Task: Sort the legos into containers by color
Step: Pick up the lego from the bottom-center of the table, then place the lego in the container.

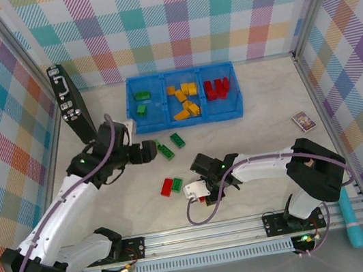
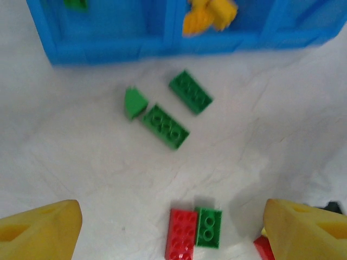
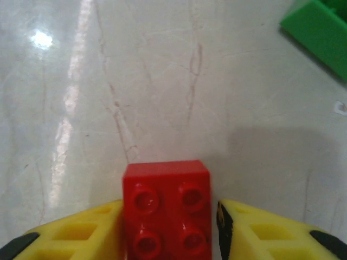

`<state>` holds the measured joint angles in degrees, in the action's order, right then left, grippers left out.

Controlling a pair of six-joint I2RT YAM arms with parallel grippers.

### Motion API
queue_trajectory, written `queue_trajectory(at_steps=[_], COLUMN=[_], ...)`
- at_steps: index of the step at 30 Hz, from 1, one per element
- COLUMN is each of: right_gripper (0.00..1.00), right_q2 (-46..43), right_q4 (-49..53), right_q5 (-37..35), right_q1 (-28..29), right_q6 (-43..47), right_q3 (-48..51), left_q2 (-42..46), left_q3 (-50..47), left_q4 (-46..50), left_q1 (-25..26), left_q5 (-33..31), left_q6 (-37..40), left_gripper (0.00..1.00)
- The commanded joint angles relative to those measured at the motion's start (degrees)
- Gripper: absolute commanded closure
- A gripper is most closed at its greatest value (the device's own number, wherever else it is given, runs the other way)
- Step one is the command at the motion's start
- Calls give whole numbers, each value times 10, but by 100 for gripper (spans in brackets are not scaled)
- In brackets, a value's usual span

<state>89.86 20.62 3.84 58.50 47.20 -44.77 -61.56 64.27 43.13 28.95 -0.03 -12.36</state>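
Right wrist: right gripper point(image 3: 168, 219) is clamping a red brick point(image 3: 166, 184), needing carrying to the one-o'clock red compartment point(image 1: 226, 113); left gripper point(image 2: 171, 211) is gaping.

Three bins point(image 1: 186, 123); loose: four green legos point(image 2: 165, 126), two red legos point(image 2: 181, 234).

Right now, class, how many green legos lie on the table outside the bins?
4: a wedge and two oblong bricks before the bins, one beside a red brick. Others may be hidden.
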Motion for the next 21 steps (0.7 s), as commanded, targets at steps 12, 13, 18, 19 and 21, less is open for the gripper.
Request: queue_trajectory(at_steps=[12,13,18,19,21], right_gripper=[82,82,81,81,81], right_q2=[-69,-65,3,23,61], right_q4=[64,73,73,65,53], right_q5=[-108,-114,-134,-140,-151], right_q1=[-186,-211,-300,-312,-332], right_q6=[-71,-77,-94,-100,-112], right_q3=[-150,-178,-307,-330,-370], left_q2=[-23,-23,-12,-11,-12], left_q3=[146,140,107,95,67], left_q4=[105,104,86,81,66], left_q1=[-6,-6,-6,-6,-6], left_q5=[-36,-37,-26,-22,8], left_q6=[117,116,113,112,111], left_gripper=[11,11,11,12,13])
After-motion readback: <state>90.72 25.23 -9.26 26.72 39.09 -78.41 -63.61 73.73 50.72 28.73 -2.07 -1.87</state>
